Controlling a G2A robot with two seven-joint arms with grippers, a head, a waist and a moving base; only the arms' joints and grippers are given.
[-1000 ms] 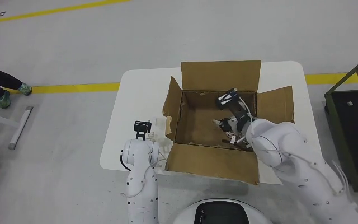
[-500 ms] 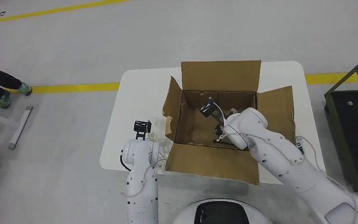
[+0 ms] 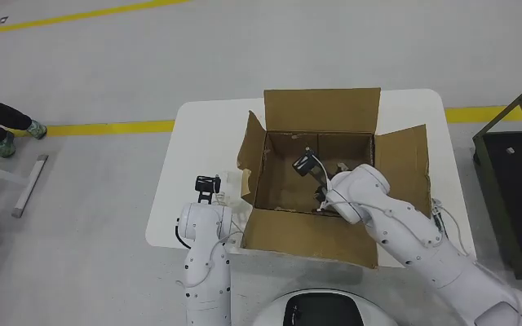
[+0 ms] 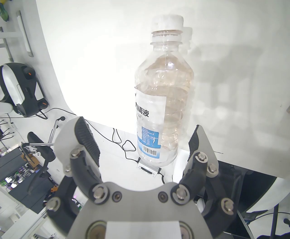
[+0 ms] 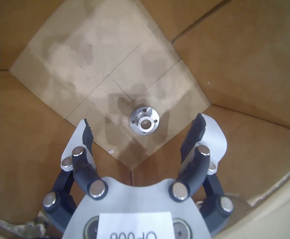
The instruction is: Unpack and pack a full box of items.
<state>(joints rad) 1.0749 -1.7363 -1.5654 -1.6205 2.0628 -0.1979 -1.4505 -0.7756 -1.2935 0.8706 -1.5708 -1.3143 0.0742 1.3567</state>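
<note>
On a white table (image 3: 204,138) an open cardboard box (image 3: 322,110) is seen from above, with its four flaps spread outward. The right arm (image 3: 383,212) is bent over the near wall of the box and its end is held inside.

From the right wrist, the right gripper (image 5: 143,123) is seen hanging above the brown box floor (image 5: 90,56), near a corner. Its two dark-padded fingers (image 5: 87,133) are spread wide and nothing is held between them. A small round metal flange (image 5: 136,116), with a centre hole and smaller holes around it, is seen lying flat on the floor. It is framed between the fingertips but is not touched by them.

The left arm (image 3: 202,224) is placed outside the box, at the near left part of the table.

From the left wrist, the left gripper (image 4: 139,126) is seen wide open and empty. A clear plastic bottle (image 4: 165,95), with a white cap (image 4: 167,21) and a white and blue label (image 4: 148,126), is found on the table (image 4: 90,45) at its edge. Its base is seen between the fingers (image 4: 87,138), with a gap on each side. The bottle lies on its side.
</note>
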